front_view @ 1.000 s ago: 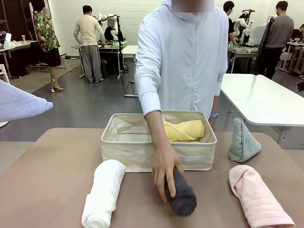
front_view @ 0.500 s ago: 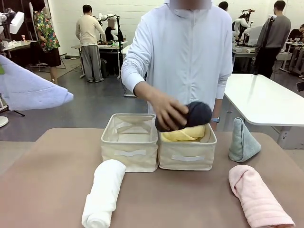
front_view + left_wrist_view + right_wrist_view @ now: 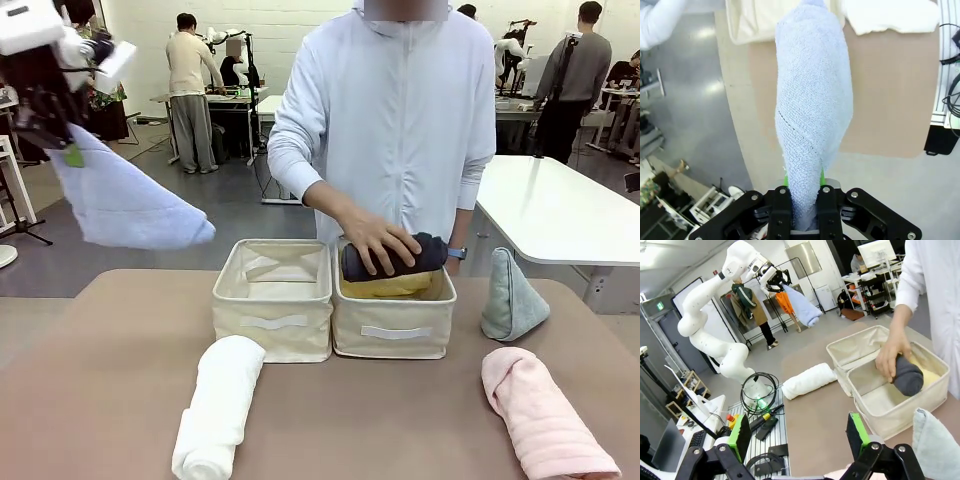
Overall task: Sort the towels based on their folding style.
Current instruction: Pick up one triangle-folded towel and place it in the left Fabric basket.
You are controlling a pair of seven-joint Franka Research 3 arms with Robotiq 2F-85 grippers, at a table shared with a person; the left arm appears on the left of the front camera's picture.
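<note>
We see the left hand raised high over the far left of the bench, its two fingers closed tight on the narrow end of the lavender-blue towel. The towel hangs clear of the bench, and its long axis slants from the hand down and to the right, broad end lowest. In the left wrist view, the left hand pinches the lavender-blue towel, which runs straight out from between the green pads.

The right hand is spread wide with nothing between its fingers.

The person's hand presses the dark grey roll into the right bin. It lies left to right on top of the yellow towel. The left bin touches the right one.

On the near side of the left bin lies the white roll, its long axis running near to far with a slight lean. The pink roll lies at near right, angled from far left to near right. The sage green cone stands upright, tip up, just right of the right bin.
</note>
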